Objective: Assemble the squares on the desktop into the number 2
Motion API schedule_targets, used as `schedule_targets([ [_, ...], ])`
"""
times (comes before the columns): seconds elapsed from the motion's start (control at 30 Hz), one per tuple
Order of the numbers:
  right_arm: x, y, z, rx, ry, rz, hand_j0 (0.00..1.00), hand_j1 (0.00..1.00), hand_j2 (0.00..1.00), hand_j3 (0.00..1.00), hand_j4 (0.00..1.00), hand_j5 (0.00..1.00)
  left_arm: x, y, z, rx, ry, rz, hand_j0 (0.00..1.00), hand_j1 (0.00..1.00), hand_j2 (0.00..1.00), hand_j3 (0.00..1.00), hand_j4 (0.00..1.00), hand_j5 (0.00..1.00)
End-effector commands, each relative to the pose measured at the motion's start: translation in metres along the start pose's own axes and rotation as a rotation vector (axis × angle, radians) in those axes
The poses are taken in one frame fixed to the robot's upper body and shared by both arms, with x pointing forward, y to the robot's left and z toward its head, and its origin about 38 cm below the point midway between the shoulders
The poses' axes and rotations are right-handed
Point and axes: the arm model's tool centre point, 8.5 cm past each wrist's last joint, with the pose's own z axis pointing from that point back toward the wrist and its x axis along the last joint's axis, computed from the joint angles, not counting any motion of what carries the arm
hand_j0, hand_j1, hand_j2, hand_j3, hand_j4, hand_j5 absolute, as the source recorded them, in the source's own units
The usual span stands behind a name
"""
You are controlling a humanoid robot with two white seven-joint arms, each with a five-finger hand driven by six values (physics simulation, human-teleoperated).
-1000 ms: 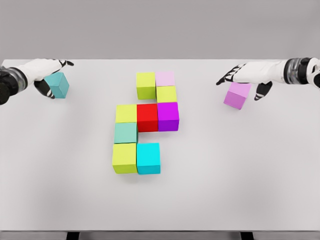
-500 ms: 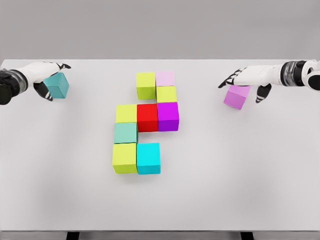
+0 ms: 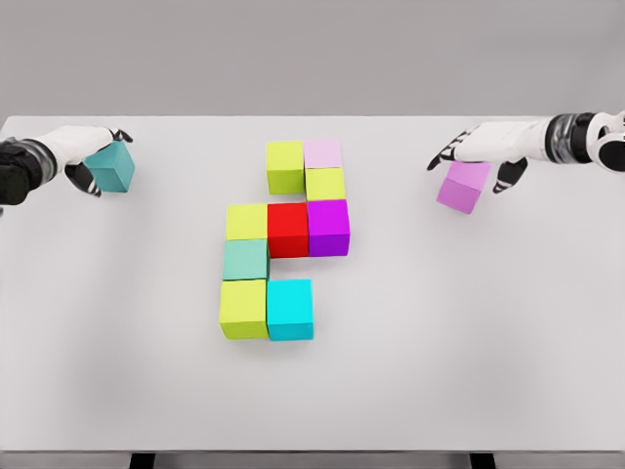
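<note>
A white tabletop [image 3: 488,342] is seen, and a group of nine cubes [image 3: 285,239] is placed at its middle, touching each other. At the far left, a teal cube [image 3: 113,167] is beneath the open fingers of the left hand [image 3: 86,156]. At the far right, a violet cube [image 3: 463,187] is covered by the right hand [image 3: 479,154], with fingers around it.

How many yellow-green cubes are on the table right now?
4. One at the figure's top left, one under the pale pink cube, one left of the red cube, one at bottom left beside the cyan cube. None look hidden.
</note>
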Motion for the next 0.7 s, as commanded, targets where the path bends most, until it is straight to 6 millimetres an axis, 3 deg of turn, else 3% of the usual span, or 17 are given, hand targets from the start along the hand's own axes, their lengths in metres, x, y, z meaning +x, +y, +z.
schedule_targets([
  [0.0,0.001,-0.001,-0.002,-0.004,-0.002,-0.006,0.88,0.88,0.88,0.88,0.88,0.88,0.000,-0.001,-0.002,-0.002,0.007,-0.006,0.80,0.80,0.80,0.80,0.80,0.80],
  [0.1,0.004,-0.002,-0.005,-0.005,-0.010,-0.004,0.88,0.88,0.88,0.88,0.88,0.88,-0.001,-0.002,-0.002,-0.003,0.009,-0.006,0.75,0.75,0.75,0.75,0.75,0.75],
  [0.27,0.000,0.005,-0.008,0.030,0.017,0.011,0.88,0.88,0.88,0.88,0.88,0.88,0.002,-0.002,-0.002,-0.006,0.003,-0.005,0.55,0.55,0.55,0.55,0.55,0.55],
  [0.37,-0.001,0.005,-0.008,0.030,0.018,0.010,0.88,0.88,0.88,0.88,0.88,0.88,0.003,-0.001,-0.002,-0.005,-0.005,-0.006,0.48,0.48,0.48,0.48,0.48,0.48],
  [0.6,0.001,0.007,-0.010,0.034,0.013,0.009,0.81,0.81,0.81,0.81,0.81,0.81,0.023,0.016,0.004,0.027,-0.084,-0.027,0.43,0.43,0.43,0.43,0.43,0.43],
  [0.67,0.001,0.008,-0.010,0.035,0.013,0.008,0.81,0.81,0.81,0.81,0.81,0.81,0.037,0.022,0.009,0.043,-0.127,-0.031,0.43,0.43,0.43,0.43,0.43,0.43],
])
